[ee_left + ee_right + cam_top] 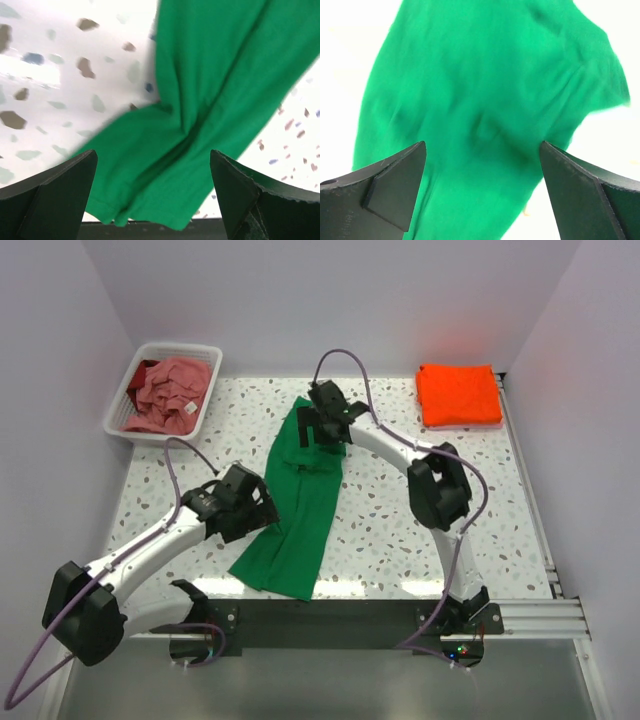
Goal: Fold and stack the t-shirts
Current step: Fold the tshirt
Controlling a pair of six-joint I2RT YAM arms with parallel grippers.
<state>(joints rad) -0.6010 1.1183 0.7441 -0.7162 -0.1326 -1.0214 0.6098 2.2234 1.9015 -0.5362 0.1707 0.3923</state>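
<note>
The green t-shirt lies stretched in a long strip down the middle of the table, wrinkled. It crosses the left wrist view and the right wrist view. My left gripper is open and empty above the shirt's near left part. My right gripper is open and empty above the shirt's far end. The orange t-shirt lies folded at the back right. The pink t-shirt is crumpled in the basket, its white tag showing.
The white slatted basket stands at the back left corner. Walls close in the table at left, back and right. A metal rail runs along the near right edge.
</note>
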